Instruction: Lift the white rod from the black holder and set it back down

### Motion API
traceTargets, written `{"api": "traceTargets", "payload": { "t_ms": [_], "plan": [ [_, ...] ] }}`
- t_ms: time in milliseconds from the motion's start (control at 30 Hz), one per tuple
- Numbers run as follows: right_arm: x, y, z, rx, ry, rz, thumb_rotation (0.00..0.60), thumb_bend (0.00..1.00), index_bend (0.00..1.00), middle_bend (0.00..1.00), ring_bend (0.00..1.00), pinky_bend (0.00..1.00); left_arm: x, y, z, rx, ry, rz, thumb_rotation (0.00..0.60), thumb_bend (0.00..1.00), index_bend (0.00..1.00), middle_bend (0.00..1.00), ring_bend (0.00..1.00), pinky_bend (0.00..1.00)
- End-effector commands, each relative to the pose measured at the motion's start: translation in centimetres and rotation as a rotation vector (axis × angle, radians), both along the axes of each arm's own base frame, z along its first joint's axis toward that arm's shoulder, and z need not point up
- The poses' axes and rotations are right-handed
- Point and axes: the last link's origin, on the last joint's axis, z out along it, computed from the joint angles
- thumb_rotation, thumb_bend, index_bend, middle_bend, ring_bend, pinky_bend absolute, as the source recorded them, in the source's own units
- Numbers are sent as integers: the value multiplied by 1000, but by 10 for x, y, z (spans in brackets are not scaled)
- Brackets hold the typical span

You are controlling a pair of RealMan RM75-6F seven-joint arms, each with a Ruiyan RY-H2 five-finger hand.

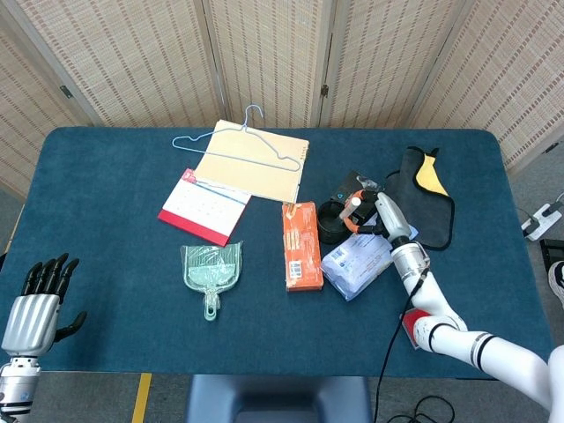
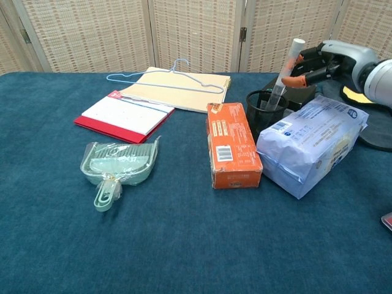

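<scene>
Right hand (image 2: 318, 64) pinches the white rod (image 2: 283, 71), apparently seated, tilted, in the black holder (image 2: 264, 111).
</scene>
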Motion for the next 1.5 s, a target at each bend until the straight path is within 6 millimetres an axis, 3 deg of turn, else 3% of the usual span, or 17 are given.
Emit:
{"api": "traceTargets", "payload": {
  "t_ms": [33, 100, 200, 267, 367, 533, 800, 1033, 1333, 1500],
  "plan": [
    [-4, 2, -5, 12, 12, 2, 600, 477, 624, 408, 193, 198, 0, 0, 0, 0, -2, 0, 600, 290, 87, 66, 16, 64],
    [-5, 3, -4, 13, 25, 8, 600, 477, 596, 394, 183, 193, 0, 0, 0, 0, -3, -2, 600, 290, 88, 66, 15, 64],
    [-9, 5, -2, 27, 53, 17, 600, 477, 470, 356, 152, 174, 0, 0, -1, -2, -3, -4, 600, 290, 87, 66, 16, 64],
    [-11, 7, 2, 34, 78, 27, 600, 434, 341, 313, 123, 156, 0, 0, -1, 0, -4, -4, 600, 289, 87, 66, 15, 65],
    [-14, 10, 10, 21, 113, 47, 600, 292, 136, 216, 65, 135, 0, 0, -1, 0, -5, -7, 600, 289, 87, 66, 16, 64],
    [-19, 19, 33, -31, 164, 87, 600, 197, 8, 131, 12, 120, 2, 1, 0, 3, -7, -12, 600, 290, 88, 65, 15, 64],
    [-37, 48, 80, -174, 312, 140, 600, 198, 0, 127, 2, 120, 4, 2, 1, 6, -7, -20, 600, 290, 87, 66, 15, 64],
    [-62, 107, 118, -296, 568, 158, 600, 278, 43, 207, 27, 119, 5, 2, 1, 9, -6, -21, 600, 291, 87, 66, 15, 64],
    [-90, 184, 135, -302, 635, 72, 600, 283, 86, 235, 56, 137, 10, 4, 0, 8, -5, -33, 600, 290, 87, 66, 16, 64],
    [-99, 203, 135, -295, 626, 45, 600, 283, 91, 235, 56, 137, 13, 5, -1, 9, -5, -41, 600, 291, 87, 66, 15, 64]
  ]
}}
